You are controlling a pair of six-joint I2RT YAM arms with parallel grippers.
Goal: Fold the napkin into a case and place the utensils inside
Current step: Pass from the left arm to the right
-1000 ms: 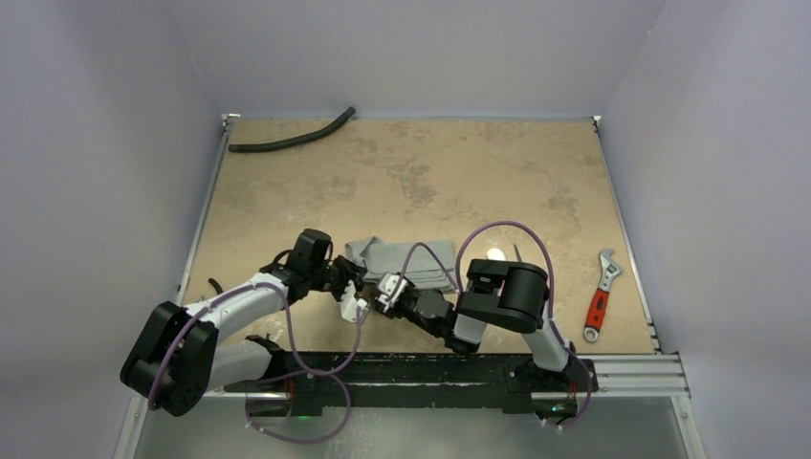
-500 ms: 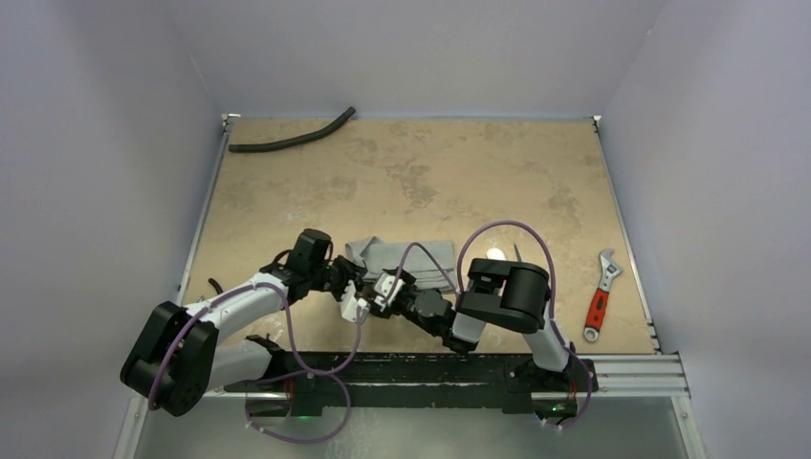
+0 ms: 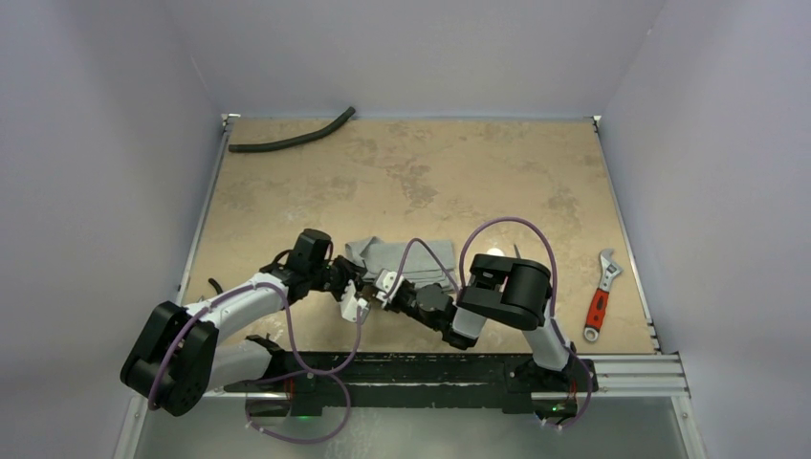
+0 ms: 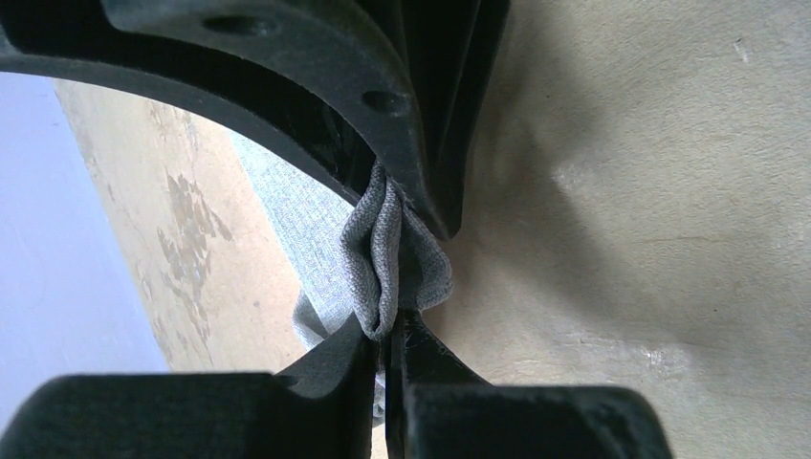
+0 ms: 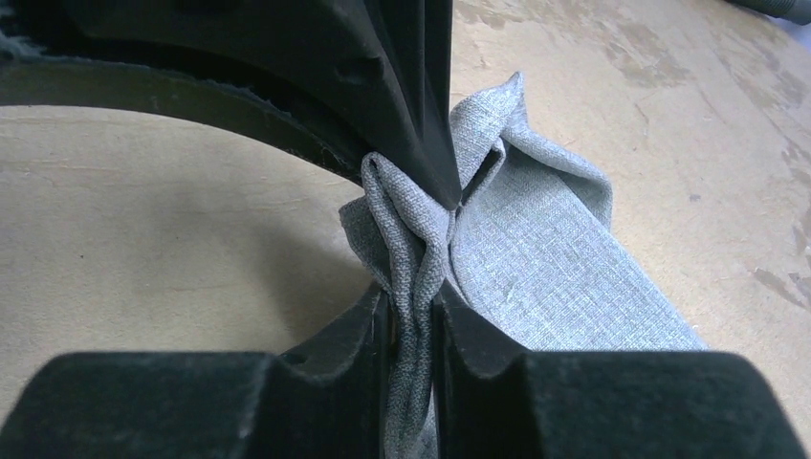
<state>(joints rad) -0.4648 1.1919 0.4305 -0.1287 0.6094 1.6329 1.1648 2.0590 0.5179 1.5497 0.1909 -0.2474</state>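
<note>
Right fingers (image 5: pixel 402 67) nearer left fingers (image 4: pixel 421 86)

This is a robot test cell in a lab, not a home or a kitchen. Plain pale walls (image 3: pixel 411 57) box in a tan mottled table (image 3: pixel 411 163) on three sides. Two arms (image 3: pixel 239 301) are bolted to a metal rail (image 3: pixel 622 368), and purple cables (image 3: pixel 507 226) loop loose above them. A wrench (image 3: pixel 600 296) lies well right of the right gripper (image 3: pixel 377 293). A black hose (image 3: pixel 292 137) lies far beyond the left gripper (image 3: pixel 363 290).
</note>
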